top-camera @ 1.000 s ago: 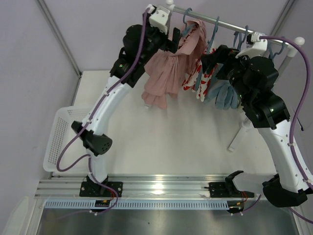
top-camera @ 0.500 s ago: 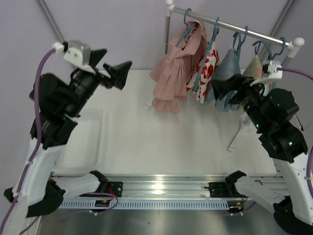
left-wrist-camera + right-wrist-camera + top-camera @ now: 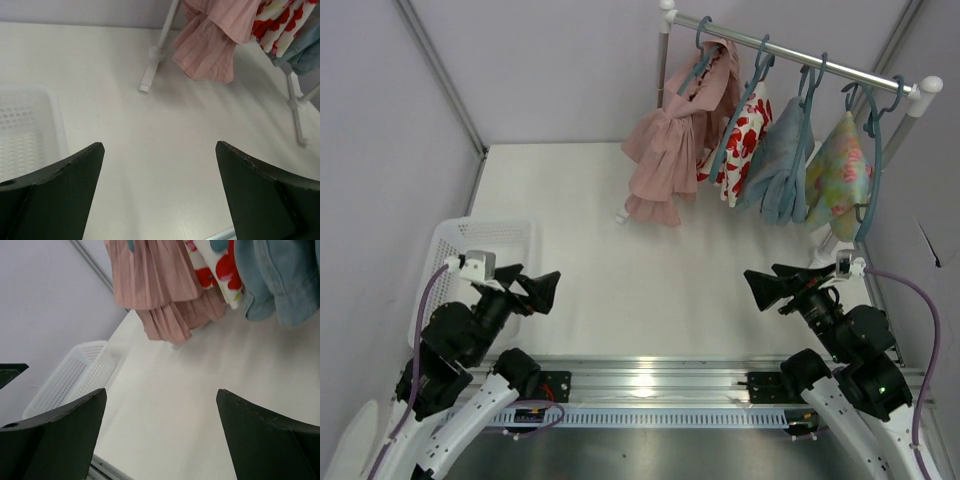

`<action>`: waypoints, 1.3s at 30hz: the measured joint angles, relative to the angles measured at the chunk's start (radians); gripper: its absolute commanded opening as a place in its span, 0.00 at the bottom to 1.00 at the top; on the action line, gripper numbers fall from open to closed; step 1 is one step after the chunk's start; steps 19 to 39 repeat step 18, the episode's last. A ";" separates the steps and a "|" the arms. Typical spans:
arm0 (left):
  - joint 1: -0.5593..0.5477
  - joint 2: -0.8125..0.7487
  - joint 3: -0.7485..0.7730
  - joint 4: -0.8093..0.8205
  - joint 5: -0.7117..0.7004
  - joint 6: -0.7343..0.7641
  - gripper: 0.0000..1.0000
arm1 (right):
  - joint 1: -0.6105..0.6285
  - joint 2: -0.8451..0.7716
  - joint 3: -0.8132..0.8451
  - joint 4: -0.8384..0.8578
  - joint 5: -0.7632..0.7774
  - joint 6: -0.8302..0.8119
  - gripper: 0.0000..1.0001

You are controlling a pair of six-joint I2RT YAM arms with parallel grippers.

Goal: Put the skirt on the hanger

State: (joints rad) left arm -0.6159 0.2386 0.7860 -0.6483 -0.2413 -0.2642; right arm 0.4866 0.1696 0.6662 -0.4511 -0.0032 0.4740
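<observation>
The dusty-pink pleated skirt (image 3: pixel 665 150) hangs on the teal-blue hanger (image 3: pixel 700 55), whose hook is over the rail (image 3: pixel 790 55) at its left end. The skirt's hem shows in the left wrist view (image 3: pixel 212 42) and in the right wrist view (image 3: pixel 160 285). My left gripper (image 3: pixel 532 285) is open and empty, well above the near left of the table, far from the skirt. My right gripper (image 3: pixel 768 288) is open and empty, well above the near right. The fingers (image 3: pixel 60 190) of the left gripper and the fingers (image 3: pixel 272 440) of the right gripper stand wide apart.
A red-and-white floral garment (image 3: pixel 745 135), a pale blue garment (image 3: pixel 780 165) and a green-yellow garment (image 3: pixel 840 165) hang on like hangers to the right. The rack's white feet (image 3: pixel 623 215) stand on the table. A white perforated basket (image 3: pixel 445 275) sits at the near left.
Both arms have drawn back from the rail and come down toward the near edge of the table, grippers open. The skirt stays hanging on the hanger.
</observation>
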 measured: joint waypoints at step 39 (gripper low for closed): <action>0.000 -0.144 -0.119 -0.019 -0.185 -0.124 0.99 | 0.000 -0.103 -0.117 -0.027 0.017 0.061 0.99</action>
